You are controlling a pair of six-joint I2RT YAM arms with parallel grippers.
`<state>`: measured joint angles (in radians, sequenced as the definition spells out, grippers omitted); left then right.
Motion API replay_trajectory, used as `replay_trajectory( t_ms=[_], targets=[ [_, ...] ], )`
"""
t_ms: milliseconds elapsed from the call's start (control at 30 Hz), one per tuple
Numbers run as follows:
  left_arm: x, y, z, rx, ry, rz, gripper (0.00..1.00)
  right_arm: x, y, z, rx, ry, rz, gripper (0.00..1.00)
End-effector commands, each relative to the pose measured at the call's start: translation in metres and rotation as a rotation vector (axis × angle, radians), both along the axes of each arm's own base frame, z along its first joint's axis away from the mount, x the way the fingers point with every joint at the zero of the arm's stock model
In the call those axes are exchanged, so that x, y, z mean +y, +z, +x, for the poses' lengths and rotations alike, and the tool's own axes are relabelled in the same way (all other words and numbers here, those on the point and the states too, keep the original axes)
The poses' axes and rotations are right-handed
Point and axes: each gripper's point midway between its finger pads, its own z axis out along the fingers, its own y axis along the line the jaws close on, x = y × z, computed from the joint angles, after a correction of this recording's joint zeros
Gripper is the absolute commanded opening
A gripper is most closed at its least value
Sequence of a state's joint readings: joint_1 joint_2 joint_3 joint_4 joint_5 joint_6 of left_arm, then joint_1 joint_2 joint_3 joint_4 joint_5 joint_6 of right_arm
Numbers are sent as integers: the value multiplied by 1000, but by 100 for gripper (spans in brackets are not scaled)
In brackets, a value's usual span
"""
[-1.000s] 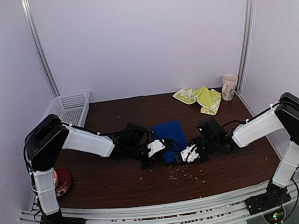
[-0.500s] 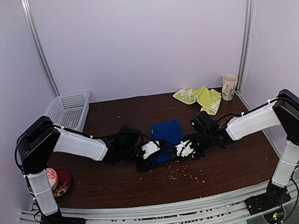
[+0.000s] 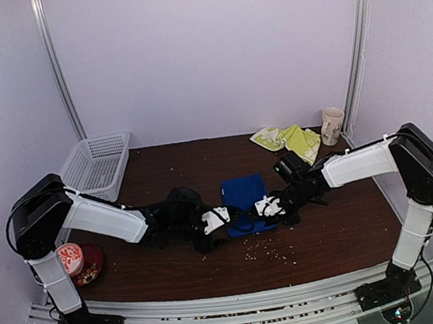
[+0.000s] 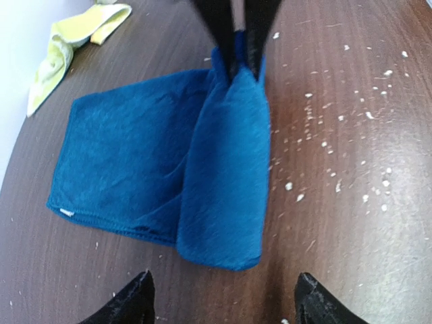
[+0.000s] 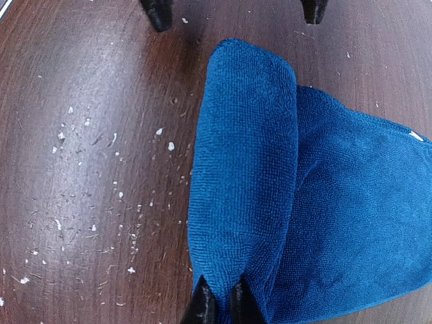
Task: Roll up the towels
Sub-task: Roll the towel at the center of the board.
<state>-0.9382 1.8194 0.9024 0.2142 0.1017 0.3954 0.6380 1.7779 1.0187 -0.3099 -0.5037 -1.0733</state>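
1. The blue towel [image 3: 243, 192] lies near the middle of the dark wooden surface [image 3: 163, 172], between the two tools.
2. Its near edge is turned over into one thick, loose roll. The roll runs from one tool toward the other, and the rest of the cloth lies flat behind it, toward the back wall.
3. A small white tag [image 4: 66, 212] shows at the far left corner of the flat part.
4. The right tool [image 5: 220, 305] is clamped on the right end of the roll. Its two dark fingers stand almost together with blue cloth pinched between them, and the cloth gathers narrow at the grip.
5. The left tool [image 4: 226, 304] stands wide open and holds nothing. Its fingertips sit on either side of the line of the roll, just short of its left end, and do not touch the cloth.
6. Both arms reach in low over the surface from opposite sides, so the tools face each other along the roll.
7. The yellow-green towel [image 3: 288, 140] lies crumpled and unrolled at the back right of the surface. It is just beside a pale mug [image 3: 332, 125] and well apart from the blue towel.
8. A white slatted basket [image 3: 99, 161] sits at the back left corner.
9. Pale crumbs [image 3: 270, 251] are scattered on the surface on the near side of the roll.
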Motion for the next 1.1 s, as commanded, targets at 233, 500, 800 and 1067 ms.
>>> replay_trajectory(
  t_ms=[233, 500, 800, 1067],
  targets=[
    [-23, 7, 2, -202, -66, -9, 72, -4, 7, -2, 326, -85, 22, 0],
    [-31, -1, 11, -253, -65, 8, 72, -8, -4, -1, 446, -113, -14, 0],
    [-39, 1, 5, -265, -121, -27, 68, -11, -7, 0, 545, -124, -17, 0],
    [-44, -13, 8, -263, -157, 26, 53, -10, -10, -5, 604, -106, -33, 0]
  ],
)
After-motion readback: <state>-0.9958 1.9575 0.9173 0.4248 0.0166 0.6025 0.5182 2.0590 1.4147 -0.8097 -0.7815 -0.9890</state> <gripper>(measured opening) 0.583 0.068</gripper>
